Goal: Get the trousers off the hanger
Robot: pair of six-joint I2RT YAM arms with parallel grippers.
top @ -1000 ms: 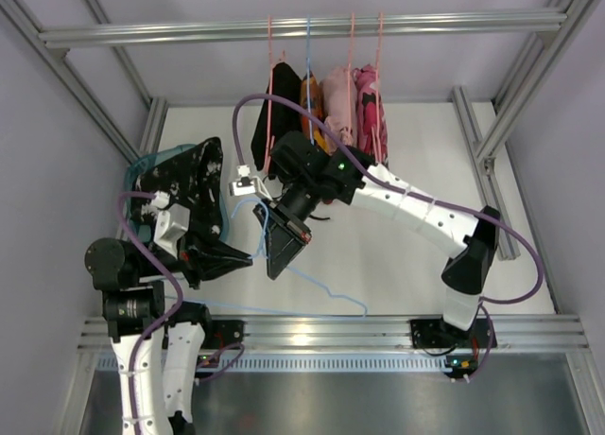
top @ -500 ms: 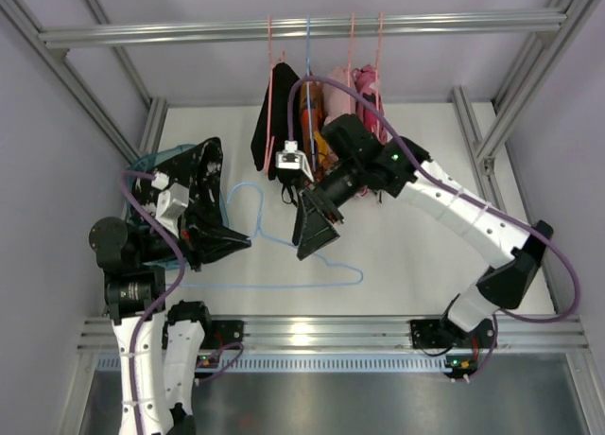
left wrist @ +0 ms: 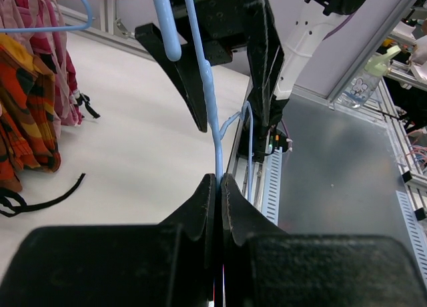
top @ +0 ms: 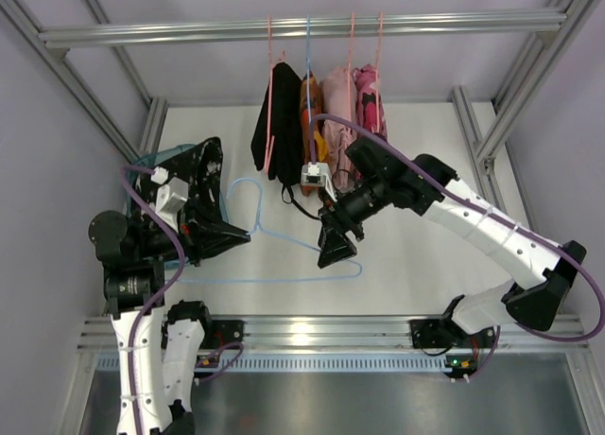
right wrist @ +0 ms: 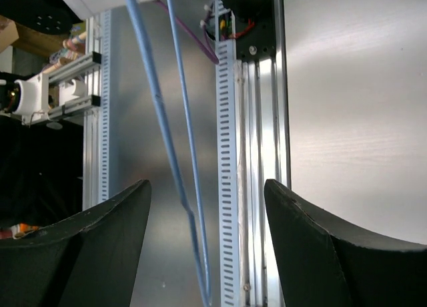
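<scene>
The black, white-speckled trousers [top: 194, 175] lie bunched in a teal basket [top: 151, 163] at the left. A second, plain black pair [top: 281, 113] hangs from a pink hanger on the rail, its straps dangling. A bare light-blue hanger [top: 284, 281] stretches across the table. My left gripper [top: 246, 234] is shut on its wire, and the left wrist view shows the wire [left wrist: 212, 113] pinched between the closed jaws [left wrist: 219, 181]. My right gripper [top: 337, 255] stands open over the hanger's right end. In the right wrist view the blue wires [right wrist: 160, 120] run between the spread fingers [right wrist: 207, 193], touching neither.
An orange plaid garment [top: 310, 99] and pink garments [top: 342, 104] hang from the top rail [top: 302, 26] beside the black pair. The aluminium frame rail [top: 321, 333] runs along the near edge. Slanted struts [top: 477, 123] flank the table.
My right gripper has opened, letting go of the blue hanger, and has moved right toward the hanger's far end. The hanger dropped flatter. The left gripper keeps its hold.
</scene>
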